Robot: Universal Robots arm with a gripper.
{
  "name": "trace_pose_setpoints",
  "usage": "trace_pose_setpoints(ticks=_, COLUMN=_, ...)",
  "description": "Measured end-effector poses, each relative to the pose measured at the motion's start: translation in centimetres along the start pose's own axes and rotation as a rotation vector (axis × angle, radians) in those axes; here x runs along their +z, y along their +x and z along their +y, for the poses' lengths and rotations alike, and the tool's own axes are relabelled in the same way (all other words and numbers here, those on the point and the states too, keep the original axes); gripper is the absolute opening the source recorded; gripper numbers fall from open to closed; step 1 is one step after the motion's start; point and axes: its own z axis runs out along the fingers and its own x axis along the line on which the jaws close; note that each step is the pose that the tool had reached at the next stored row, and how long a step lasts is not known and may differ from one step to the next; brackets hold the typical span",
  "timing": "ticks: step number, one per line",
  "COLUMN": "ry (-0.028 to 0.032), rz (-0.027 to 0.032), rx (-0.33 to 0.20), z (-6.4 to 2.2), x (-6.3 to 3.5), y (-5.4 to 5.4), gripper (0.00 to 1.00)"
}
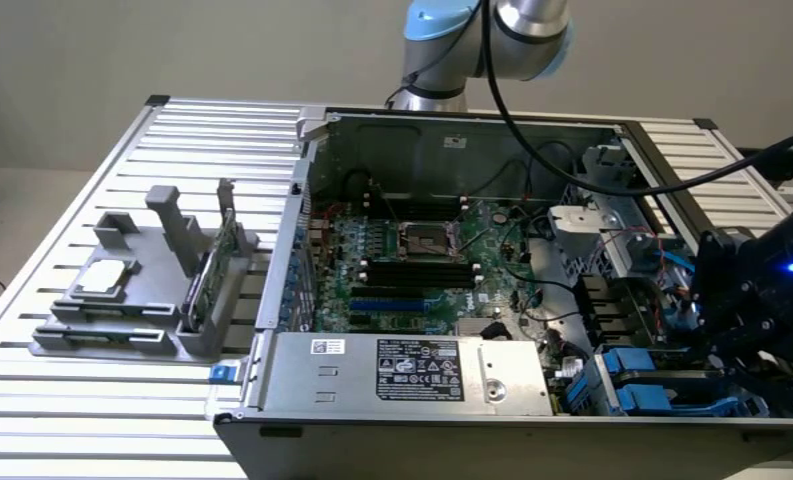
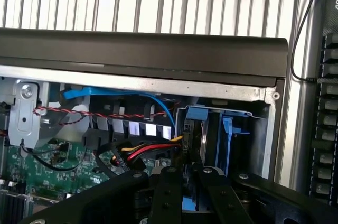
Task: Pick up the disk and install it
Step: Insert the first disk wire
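Pincer (image 2: 186,182) nearly closed with a narrow gap, clamped on the near edge of the disk (image 2: 196,129), as far as I can judge. Disk stands edge-on straight ahead of my fingertips. Its long axis runs away from me into the drive bay (image 2: 232,129). It looks partly in.

The fixture (image 1: 119,338) stands on the table (image 1: 76,425), at the exterior view's left of the case (image 1: 436,135) holding the disk (image 2: 203,114).
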Motion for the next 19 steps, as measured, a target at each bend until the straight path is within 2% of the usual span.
trace_pose_setpoints(ticks=19, ry=-0.0107, rz=-0.0102, rx=0.024, z=-0.06, x=0.21, y=0.29, gripper=0.17)
